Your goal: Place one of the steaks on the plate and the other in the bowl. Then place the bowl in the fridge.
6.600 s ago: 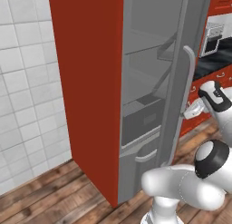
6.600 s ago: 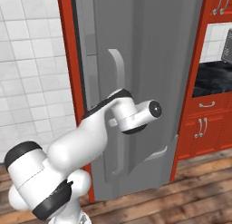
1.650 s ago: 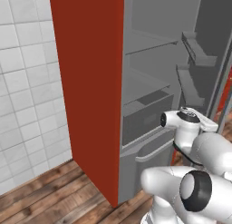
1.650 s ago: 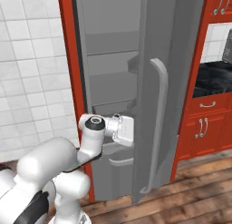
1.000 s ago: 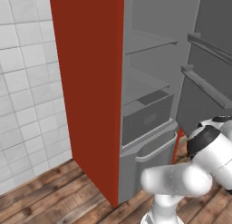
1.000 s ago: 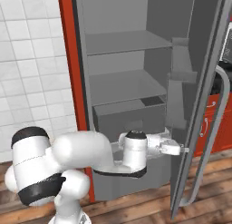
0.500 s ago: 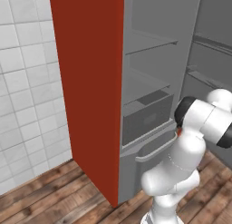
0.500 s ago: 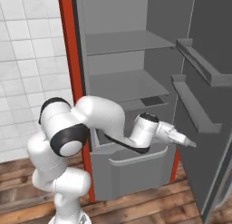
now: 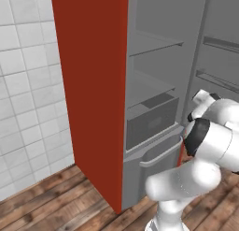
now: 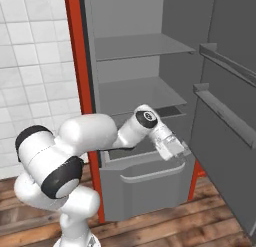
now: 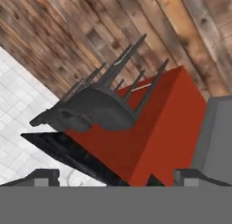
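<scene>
1. We are standing before the fridge [image 10: 140, 66] with its door [image 10: 227, 116] swung wide to our right; inside it we are seeing bare grey shelves [image 10: 142, 46] and a drawer [image 10: 145, 183] at the bottom.
2. We are holding the pincer [image 10: 176, 147] low in front of the fridge opening, just above the drawer's front edge and below the lower shelf. It is released, jaws spread, and nothing is sitting between its fingertips [image 11: 45, 175] in the hand view.
3. Relative to the fridge, our arm is reaching across from the lower left in the right base view, and the wrist is angling down and away towards the door side.
4. The hand view is looking out past the fridge at a wooden floor [image 11: 136, 28], a red cabinet block [image 11: 158, 128] and a dark stool-like thing [image 11: 95, 109], all tipped over by the roll of the hand.
5. The steaks, the plate and the bowl are not among the things we are making out near the fridge, so we cannot tell which way they lie from the pincer or how their long axes run.
6. We are judging that the fridge is ready to receive the bowl, and that the coming move calls for drawing the arm clear of the fridge and turning away to find the tabletop carrying the meat.
</scene>
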You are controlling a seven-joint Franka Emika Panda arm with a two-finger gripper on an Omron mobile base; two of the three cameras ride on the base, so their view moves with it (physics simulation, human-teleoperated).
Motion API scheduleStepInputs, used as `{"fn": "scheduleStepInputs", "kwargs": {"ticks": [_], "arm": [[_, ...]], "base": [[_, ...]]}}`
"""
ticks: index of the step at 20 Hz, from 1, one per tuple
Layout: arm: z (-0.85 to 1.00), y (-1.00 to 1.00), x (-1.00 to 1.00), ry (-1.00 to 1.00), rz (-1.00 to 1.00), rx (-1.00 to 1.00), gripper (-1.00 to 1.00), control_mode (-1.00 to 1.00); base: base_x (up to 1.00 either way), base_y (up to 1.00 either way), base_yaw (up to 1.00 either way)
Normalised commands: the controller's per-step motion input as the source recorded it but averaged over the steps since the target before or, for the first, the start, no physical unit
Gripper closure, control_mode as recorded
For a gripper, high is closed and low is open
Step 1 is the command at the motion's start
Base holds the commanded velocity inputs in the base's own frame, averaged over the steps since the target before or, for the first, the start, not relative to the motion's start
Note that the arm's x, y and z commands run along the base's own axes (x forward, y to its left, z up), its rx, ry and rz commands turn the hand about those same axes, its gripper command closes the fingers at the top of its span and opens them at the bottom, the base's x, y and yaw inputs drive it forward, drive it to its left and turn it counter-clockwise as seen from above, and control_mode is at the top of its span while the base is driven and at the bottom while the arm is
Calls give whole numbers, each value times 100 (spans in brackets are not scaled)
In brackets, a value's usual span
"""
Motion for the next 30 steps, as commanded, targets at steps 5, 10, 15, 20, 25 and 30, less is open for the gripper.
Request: {"fn": "scheduleStepInputs", "kwargs": {"ticks": [5, 10, 15, 20, 25, 30], "arm": [[21, 31, 0, -76, -45, 68, -100, -100], [4, 80, 39, -58, -47, 17, -100, -100], [2, 37, 51, -32, -74, 9, -100, -100], [-1, 6, 25, -25, -79, 32, -100, -100], [-3, 49, 20, -23, -71, 12, -100, -100], [-18, 97, 0, -7, -56, -3, -100, -100]], "base": [[0, 0, 0], [0, 0, 0], [0, 0, 0], [0, 0, 0], [0, 0, 0], [0, 0, 0]]}}
